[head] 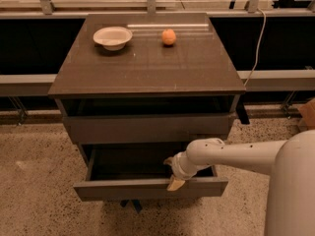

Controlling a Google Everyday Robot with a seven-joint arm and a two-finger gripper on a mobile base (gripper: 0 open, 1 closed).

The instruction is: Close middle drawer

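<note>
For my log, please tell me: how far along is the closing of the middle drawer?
Done: a slight push in; the wide, dark grey-brown middle drawer stands pulled far out, its inside showing. In hand: the pale gripper sits at the top edge of that drawer's front, right of centre, placed to push. Left: pushing it in until its front lines up with the upper drawer front.
</note>
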